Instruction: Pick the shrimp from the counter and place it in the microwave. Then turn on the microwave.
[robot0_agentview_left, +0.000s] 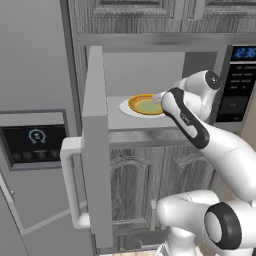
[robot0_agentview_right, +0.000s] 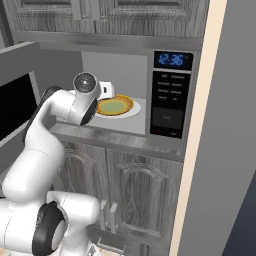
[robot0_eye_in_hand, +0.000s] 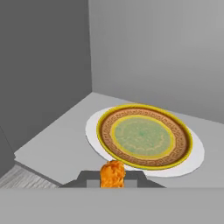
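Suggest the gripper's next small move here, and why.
Probably ease forward over the yellow-rimmed patterned plate, then release: the gripper is shut on the small orange shrimp at the open silver-grey microwave's front, short of the plate.

Upper cabinets (robot0_agentview_left: 150, 12): we see grey wood-grain doors with raised panels running along the top of both base views.
Lower cabinets (robot0_agentview_right: 135, 200): same grey wood grain, arched panel doors, with pale vertical handles (robot0_agentview_right: 107, 216) where two doors meet.
Ledge (robot0_agentview_right: 120, 142): we note a plain grey strip between the upper recess and the lower doors.
Grey panel (robot0_agentview_left: 32, 140): at left in the left base view, a flat grey appliance front with a black dial screen.
Side wall (robot0_agentview_right: 220, 150): a tall grey slab with a cream edge closes the right of the right base view.
Light: even, soft, no hard shadows.
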